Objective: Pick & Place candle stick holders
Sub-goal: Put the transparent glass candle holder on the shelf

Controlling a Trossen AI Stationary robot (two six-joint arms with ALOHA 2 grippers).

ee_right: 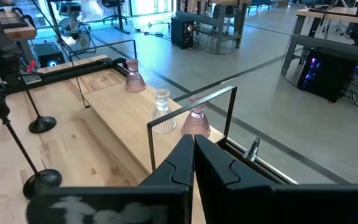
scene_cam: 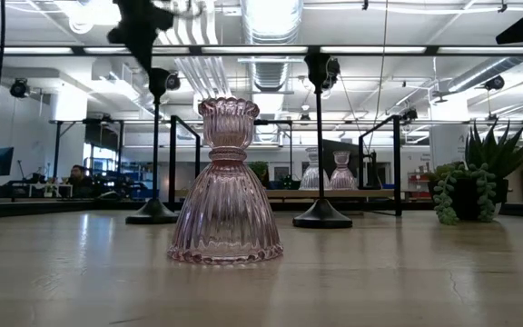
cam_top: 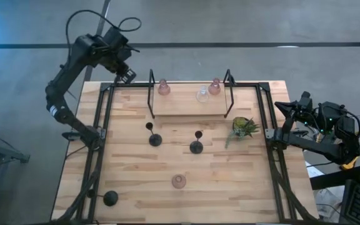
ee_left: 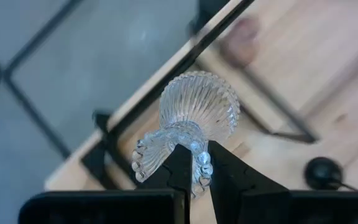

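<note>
You're partway through. On the raised shelf (cam_top: 189, 107) at the far side of the table (cam_top: 130, 181) three holders already stand upright: a pink holder (cam_top: 163, 87) toward the left end, a clear holder (cam_top: 202, 94) near the middle and a second pink holder (cam_top: 214, 86) just beside it toward the right.

Your left claw (ee_left: 194, 163) is up at the far left corner, above the table's edge and well away from the shelf. Its fingers are nearly shut, pinching the scalloped rim of a clear ribbed glass holder (ee_left: 188, 121). That holder is nearly upright, only tilted somewhat. In the left wrist view its long axis runs straight out from the fingers, the scalloped cup end in the grip and the flared bell base pointing away, out over the frame corner. You will likely need to straighten it a little before it can stand on the shelf.

What looks left on the table: two black stemmed holders (cam_top: 154, 139) (cam_top: 196, 147) standing upright near the middle, stems vertical; a pink holder (cam_top: 179, 181) upright toward the near side, cup up and bell base down in the low view; and a third black holder (cam_top: 110, 199) at the near left corner. The small plant (cam_top: 242, 127) by the shelf's right end is not part of the job.

Your right claw (ee_right: 192, 148) waits off the table's right edge, fingers fully closed on nothing
</note>
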